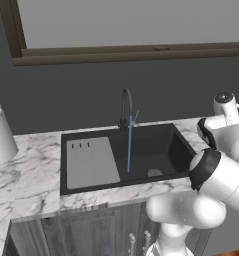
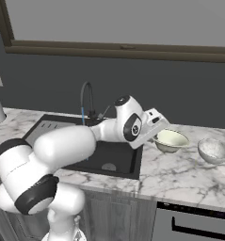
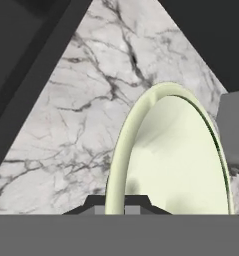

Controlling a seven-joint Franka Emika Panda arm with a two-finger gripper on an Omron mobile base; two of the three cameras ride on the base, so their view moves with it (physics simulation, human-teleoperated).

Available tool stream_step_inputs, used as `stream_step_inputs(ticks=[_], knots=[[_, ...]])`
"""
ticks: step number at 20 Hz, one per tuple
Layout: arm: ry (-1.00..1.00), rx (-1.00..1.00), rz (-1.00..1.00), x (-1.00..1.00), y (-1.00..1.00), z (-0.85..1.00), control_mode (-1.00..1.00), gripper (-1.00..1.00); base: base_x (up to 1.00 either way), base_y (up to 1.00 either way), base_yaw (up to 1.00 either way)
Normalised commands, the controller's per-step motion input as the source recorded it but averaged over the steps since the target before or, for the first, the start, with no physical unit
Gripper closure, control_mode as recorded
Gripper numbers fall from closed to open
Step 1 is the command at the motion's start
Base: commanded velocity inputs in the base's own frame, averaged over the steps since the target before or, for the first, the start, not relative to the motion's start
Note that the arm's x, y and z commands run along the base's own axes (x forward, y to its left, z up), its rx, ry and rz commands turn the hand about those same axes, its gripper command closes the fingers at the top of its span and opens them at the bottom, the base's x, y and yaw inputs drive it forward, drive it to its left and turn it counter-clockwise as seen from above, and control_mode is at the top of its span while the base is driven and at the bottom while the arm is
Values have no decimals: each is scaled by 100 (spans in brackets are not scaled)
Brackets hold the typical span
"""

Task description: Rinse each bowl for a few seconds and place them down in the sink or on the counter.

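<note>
A pale cream bowl (image 2: 172, 139) is on the marble counter (image 2: 180, 176) just right of the black sink (image 2: 121, 155). My gripper (image 2: 157, 133) is shut on its near-left rim. In the hand view the bowl's (image 3: 176, 160) greenish rim runs down between my gripper's (image 3: 116, 204) dark fingertips, with veined counter (image 3: 66, 125) behind it. I cannot tell whether the bowl rests on the counter or hangs just above it. A second bowl (image 2: 214, 150), greyer inside, stands on the counter further right. A thin blue stream of water (image 1: 129, 145) falls from the gooseneck faucet (image 1: 126, 107) into the sink (image 1: 156, 147).
A grey drainboard panel (image 1: 91, 162) covers the sink's left half, and the round drain (image 1: 154, 173) lies at the right. A tall white cylinder (image 1: 0, 135) stands on the counter (image 1: 36, 170) far left. A dark wall and a window ledge (image 1: 131, 52) run behind.
</note>
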Motion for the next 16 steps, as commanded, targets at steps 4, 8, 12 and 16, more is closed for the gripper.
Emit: stream_step_inputs(ticks=[4,8,12,16], knots=[[9,-1,19,0,16,38,-100,100,0,0,0],[9,0,20,0,14,31,-100,100,0,0,0],[7,0,21,0,16,15,-100,100,0,0,0],[3,0,22,0,17,6,-100,100,0,0,0]])
